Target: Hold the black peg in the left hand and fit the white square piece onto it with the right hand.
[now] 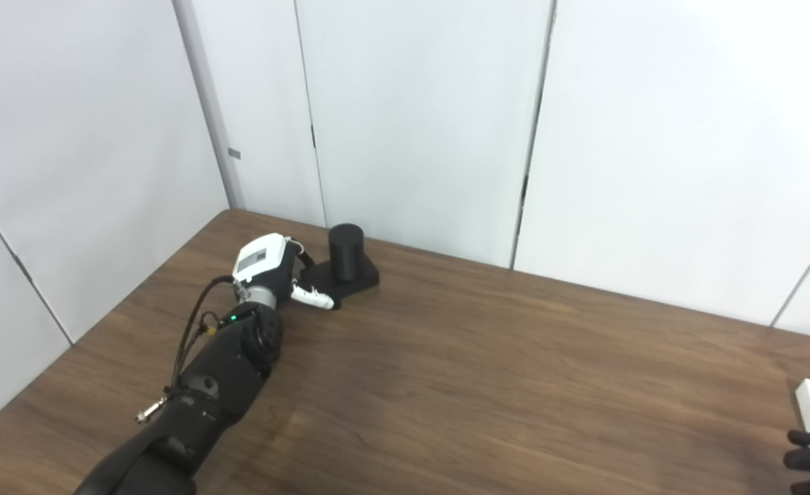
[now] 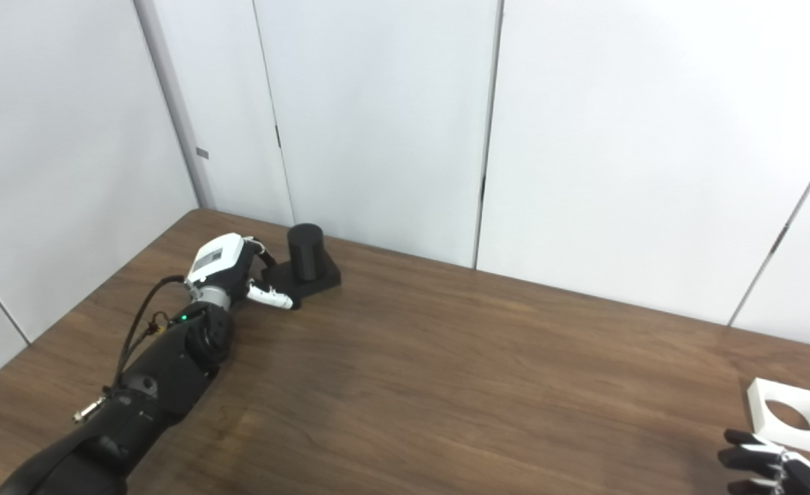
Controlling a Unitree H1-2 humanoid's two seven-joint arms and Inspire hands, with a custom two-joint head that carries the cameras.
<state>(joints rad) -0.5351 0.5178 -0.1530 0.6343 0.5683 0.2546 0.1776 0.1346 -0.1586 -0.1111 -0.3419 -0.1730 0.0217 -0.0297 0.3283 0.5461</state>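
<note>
- Black peg (image 1: 346, 251): upright cylinder on a flat black square base (image 1: 340, 278), standing on the wooden table (image 1: 487, 371) at far left, close to the white wall panels (image 1: 419, 117).
- Left hand (image 1: 267, 268): white-backed, at the base's left/near side. Fingers (image 1: 302, 253) reach twd the far-left edge of the base, thumb (image 1: 314, 298) lies along its near corner, touching or v. nearly so. Hand looks partly closed around the base edge, not spread wide; can't tell if it truly grips. Peg + base look flat on the table.
- Left arm: black, w/ cable loop and a small green light near the wrist, comes in from bottom left.
- White square piece (image 2: 789, 415): flat white block w/ round hole thru the middle, lying on the table at near right, well apart from the peg.
- Right hand (image 2: 766, 464): only dark fingertips (image 2: 745, 438) in view at bottom-right corner, just near-side of the white piece, tips pointing left. Not holding it; fingers look apart, gap to the piece small. Rest of the hand is out of frame.
</note>
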